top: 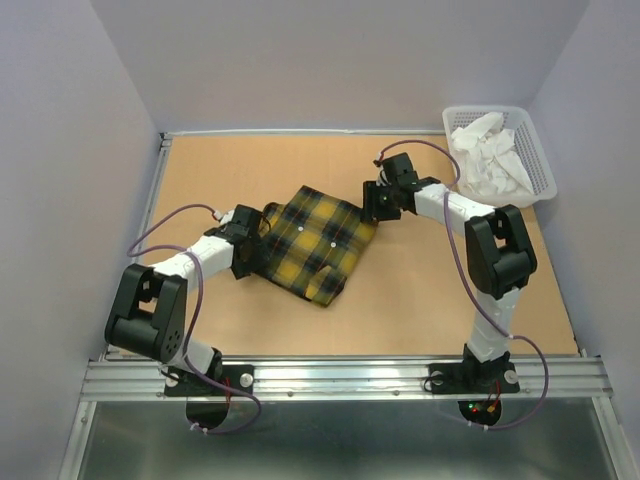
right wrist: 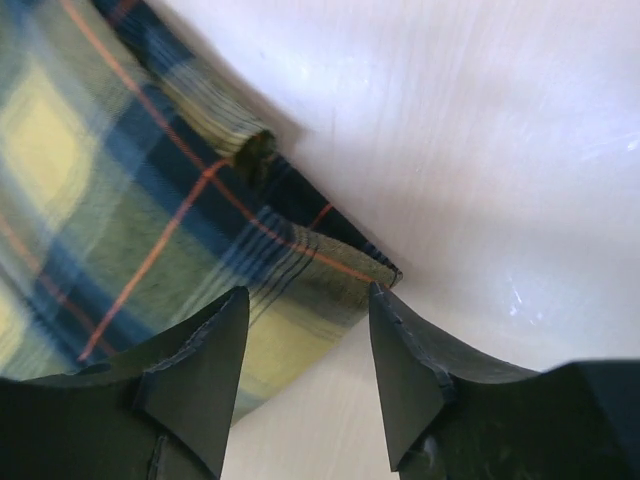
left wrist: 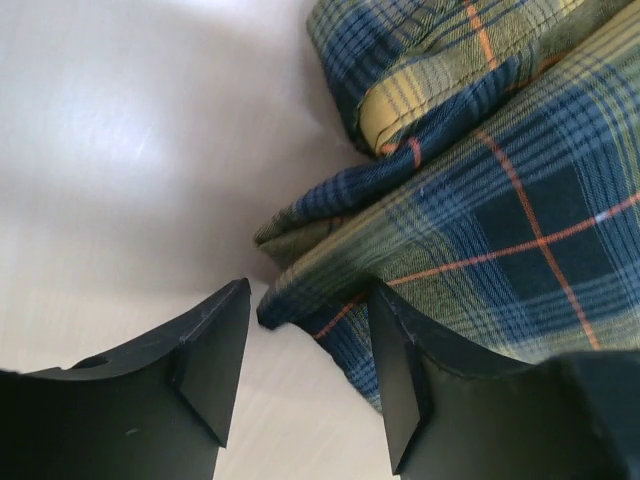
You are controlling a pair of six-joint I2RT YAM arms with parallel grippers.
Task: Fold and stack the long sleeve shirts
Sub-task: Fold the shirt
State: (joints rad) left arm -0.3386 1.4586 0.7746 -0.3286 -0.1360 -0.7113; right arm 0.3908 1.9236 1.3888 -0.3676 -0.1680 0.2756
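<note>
The tan wooden table (top: 430,310) carries one yellow and dark-green plaid long sleeve shirt (top: 315,240), lying just toward 9 o'clock of the table's centre. A white plastic mesh basket (top: 542,170) holding crumpled white cloth (top: 490,160) sits in the 1 o'clock corner, well apart from it. The left gripper (left wrist: 310,300) is at the shirt's 9 o'clock edge and the right gripper (right wrist: 308,300) at its 2 o'clock corner. Both have their jaws apart, with a cloth corner lying between the tips and nothing clamped. The likely trouble is a partial pinch: several layers are stacked at each corner, so closing may catch only the top one, and lifting would then peel the fold open. Uneven pulls from the two sides could also skew the bundle. The shirt looks already folded into a compact, roughly rectangular pad turned diamond-wise, with two small white buttons showing on top, thin orange lines through the checks, and a bulging, slightly ragged edge at 9 o'clock.
</note>
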